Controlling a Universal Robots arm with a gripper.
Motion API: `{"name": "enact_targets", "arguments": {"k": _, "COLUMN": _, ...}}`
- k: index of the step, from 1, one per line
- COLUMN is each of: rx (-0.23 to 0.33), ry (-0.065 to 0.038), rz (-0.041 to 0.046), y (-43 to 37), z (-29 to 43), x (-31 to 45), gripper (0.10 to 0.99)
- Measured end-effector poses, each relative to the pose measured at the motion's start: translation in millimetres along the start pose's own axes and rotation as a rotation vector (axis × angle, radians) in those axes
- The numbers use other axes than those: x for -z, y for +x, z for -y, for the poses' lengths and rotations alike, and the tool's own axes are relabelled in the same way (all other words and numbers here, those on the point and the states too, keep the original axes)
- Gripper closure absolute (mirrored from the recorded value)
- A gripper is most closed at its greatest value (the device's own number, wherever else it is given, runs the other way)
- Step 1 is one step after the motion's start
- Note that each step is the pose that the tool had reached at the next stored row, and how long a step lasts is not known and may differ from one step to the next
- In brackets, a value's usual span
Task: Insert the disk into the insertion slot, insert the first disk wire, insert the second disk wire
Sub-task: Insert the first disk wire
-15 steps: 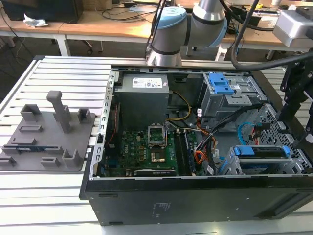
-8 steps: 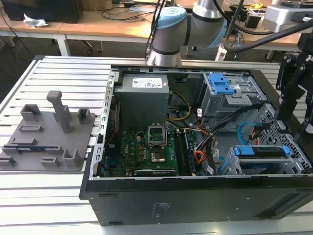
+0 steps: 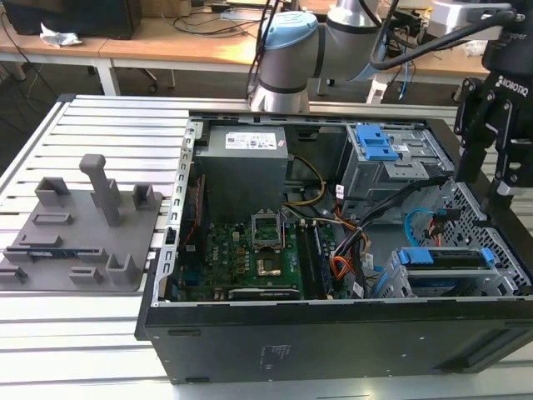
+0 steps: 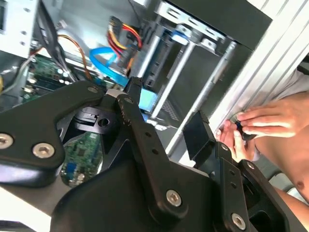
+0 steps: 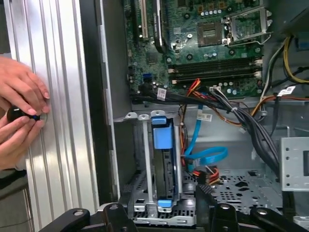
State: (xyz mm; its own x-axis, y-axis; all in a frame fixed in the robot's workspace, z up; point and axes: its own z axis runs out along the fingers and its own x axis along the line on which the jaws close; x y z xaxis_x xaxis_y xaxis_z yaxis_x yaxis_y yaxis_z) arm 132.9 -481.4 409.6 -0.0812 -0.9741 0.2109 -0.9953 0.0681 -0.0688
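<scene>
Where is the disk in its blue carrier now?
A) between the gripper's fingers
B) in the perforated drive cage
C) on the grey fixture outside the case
B: the disk sits in the insertion slot; the open gripper holds nothing.

Ribbed aluminium table (image 3: 108, 125), open black computer case (image 3: 333, 342), grey moulded fixture (image 3: 83, 233) beside it

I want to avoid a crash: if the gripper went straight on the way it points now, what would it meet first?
Probably the disk, which sits in the insertion slot. In the first wrist view it lies straight ahead, between the fingers of the open gripper. How far off it is, I cannot tell.
</scene>
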Motion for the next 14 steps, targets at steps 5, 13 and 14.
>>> {"name": "enact_targets", "arguments": {"k": 5, "rx": 0.000, "ry": 0.001, "rz": -0.0071, "y": -25.1, "z": 0.9, "x": 0.7, "gripper": 0.463}}
{"name": "enact_targets", "arguments": {"k": 13, "rx": 0.003, "ry": 0.005, "rz": -0.0624, "y": -52.5, "z": 3.3, "x": -0.8, "gripper": 0.737}}
{"name": "enact_targets", "arguments": {"k": 14, "rx": 0.001, "ry": 0.004, "rz": -0.0646, "y": -53.0, "z": 3.1, "x": -3.4, "gripper": 0.737}}
